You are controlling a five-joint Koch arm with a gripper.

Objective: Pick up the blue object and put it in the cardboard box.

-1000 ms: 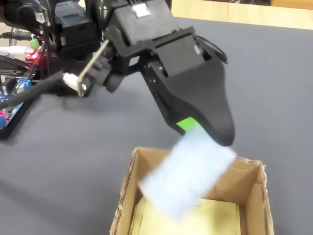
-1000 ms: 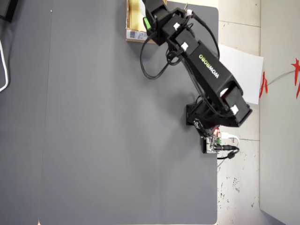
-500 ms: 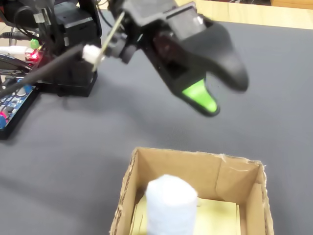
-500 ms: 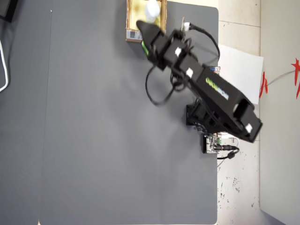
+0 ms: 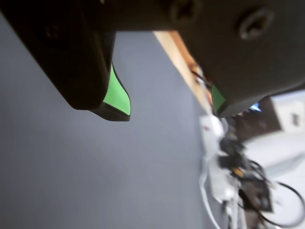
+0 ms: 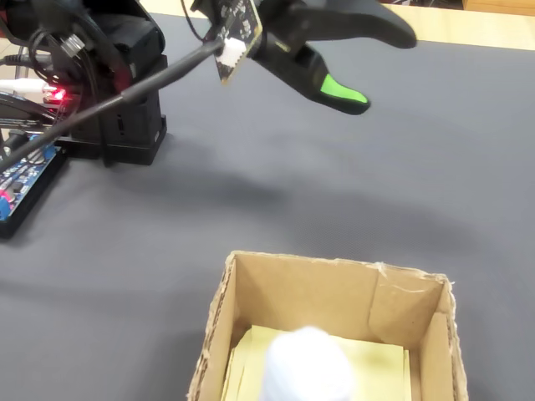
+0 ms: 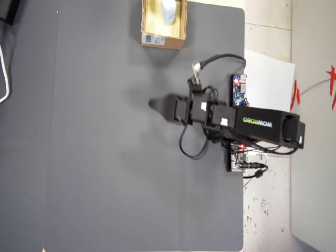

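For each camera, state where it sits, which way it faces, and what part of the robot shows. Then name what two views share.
Wrist view: rides on the arm, looking past the open pincer along the grey table.
Fixed view: raised above the cardboard box, facing the arm's base; pincer above.
Overhead view: looks straight down; whole arm, pincer away from the box.
Shared: fixed and overhead views both show the blue object inside the box.

Arm is matte black plastic with white "WOWROBO" lettering, "ROBO" in green. Gripper has black curved jaws with bright green inner pads; two recessed screws show near its base. Black cables loop off the wrist; small circuit board with white connector mounted there.
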